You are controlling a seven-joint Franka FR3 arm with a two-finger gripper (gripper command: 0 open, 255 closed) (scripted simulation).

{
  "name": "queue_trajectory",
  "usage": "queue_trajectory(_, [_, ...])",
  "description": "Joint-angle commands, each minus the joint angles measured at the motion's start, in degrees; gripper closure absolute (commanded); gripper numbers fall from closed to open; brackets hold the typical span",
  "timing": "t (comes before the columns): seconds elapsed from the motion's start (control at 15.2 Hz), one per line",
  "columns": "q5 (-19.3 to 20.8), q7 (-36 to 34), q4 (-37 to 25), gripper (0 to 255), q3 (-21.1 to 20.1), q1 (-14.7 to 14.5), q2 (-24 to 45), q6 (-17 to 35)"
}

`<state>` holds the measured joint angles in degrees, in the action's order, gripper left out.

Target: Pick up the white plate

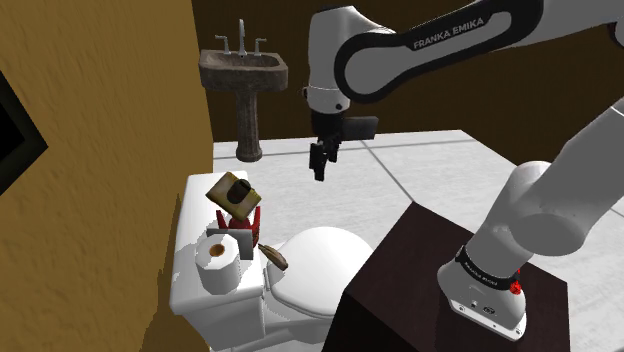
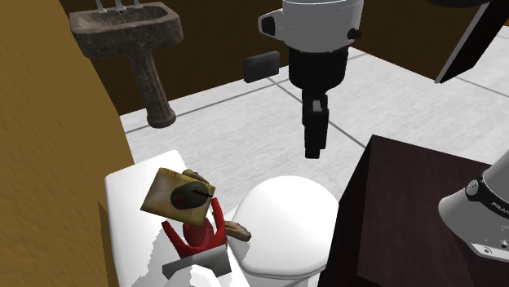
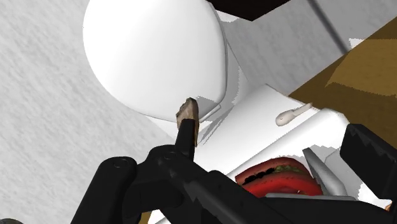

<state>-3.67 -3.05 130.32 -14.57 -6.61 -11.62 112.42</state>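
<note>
Jaws stand apart, clasping nothing, mid-frame in the shoulder view high over the toilet lid (image 1: 320,258); white plate (image 1: 227,236), a pale flat piece, lies lower left on the tank (image 1: 190,200) beside red item (image 1: 248,222) and paper roll (image 1: 218,262).

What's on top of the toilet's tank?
A tan box tilted atop a red object, beside a white round thing with a brown centre. What lies under the box is hidden.

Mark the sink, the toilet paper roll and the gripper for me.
sink (image 1: 243,68): shoulder view, front wall of the basin.
toilet paper roll (image 1: 217,272): shoulder view, its white side.
gripper (image 1: 320,176): shoulder view, midway between its fingertips.
</note>
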Motion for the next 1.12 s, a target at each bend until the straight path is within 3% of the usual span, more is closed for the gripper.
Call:
queue_trajectory(0.0, [1.03, -1.87, -2.24, 0, -1.58, -0.76, 4.11, 1.56])
queue_trajectory(0.53, [8.03, -8.94, -13.29, 0, -5.25, -4.53, 21.42, 5.49])
queue_trajectory(1.06, [15.66, -14.43, -28.7, 0, -5.37, -11.16, 39.3, 4.97])
